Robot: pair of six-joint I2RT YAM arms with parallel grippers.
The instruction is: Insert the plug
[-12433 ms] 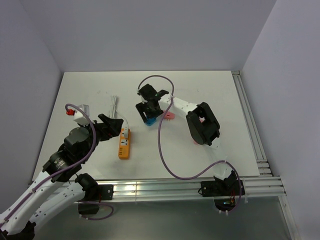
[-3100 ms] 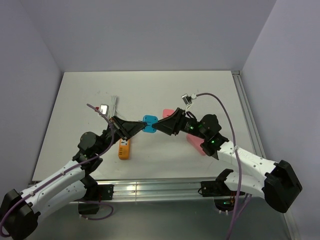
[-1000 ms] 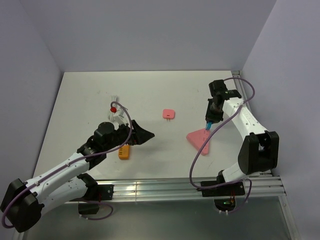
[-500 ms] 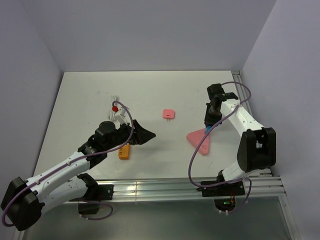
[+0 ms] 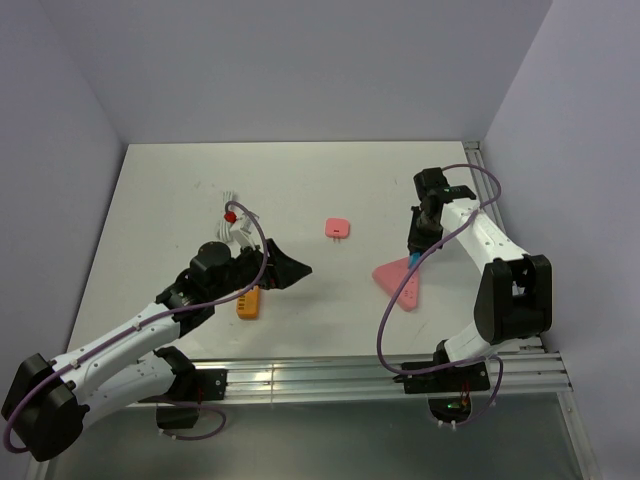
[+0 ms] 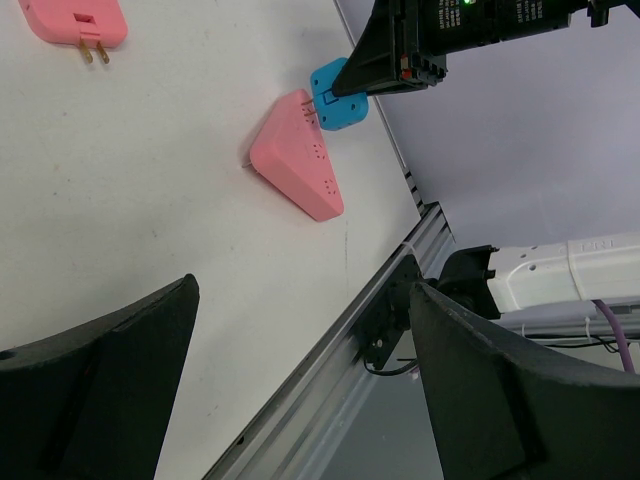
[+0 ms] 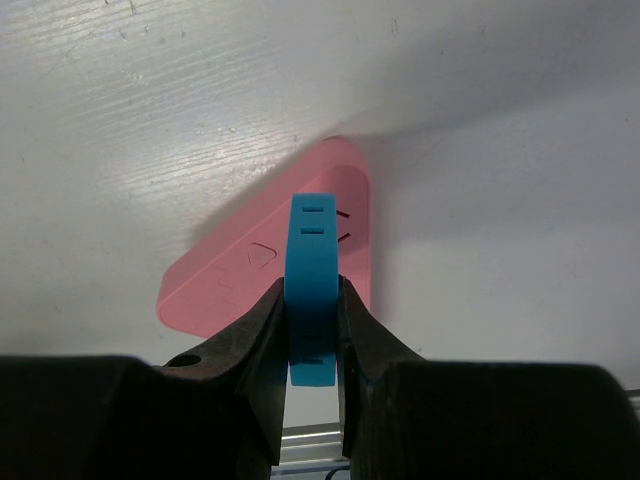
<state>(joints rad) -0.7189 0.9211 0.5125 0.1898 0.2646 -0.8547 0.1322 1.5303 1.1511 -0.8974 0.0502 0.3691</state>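
Note:
The small bright-blue plug (image 7: 312, 290) stands on edge between my right fingers, held just above the top corner of the pink triangular socket block (image 7: 255, 270). My right gripper (image 5: 416, 252) is shut on the plug (image 5: 414, 258) over the block (image 5: 398, 281) at the table's right side. In the left wrist view the plug (image 6: 338, 95) sits against the block's (image 6: 296, 168) far corner under the right gripper. My left gripper (image 5: 300, 270) hangs open over the middle of the table, holding nothing.
A pink square plug (image 5: 337, 228) lies at the table's centre, prongs visible in the left wrist view (image 6: 75, 22). An orange power strip (image 5: 249, 300) and a white cable bundle (image 5: 232, 222) lie by my left arm. An aluminium rail (image 5: 370, 375) runs along the near edge.
Over the last second my right gripper brought the blue plug slightly left and down to the block's top corner; it has held still for the last half second. The left arm is now still.

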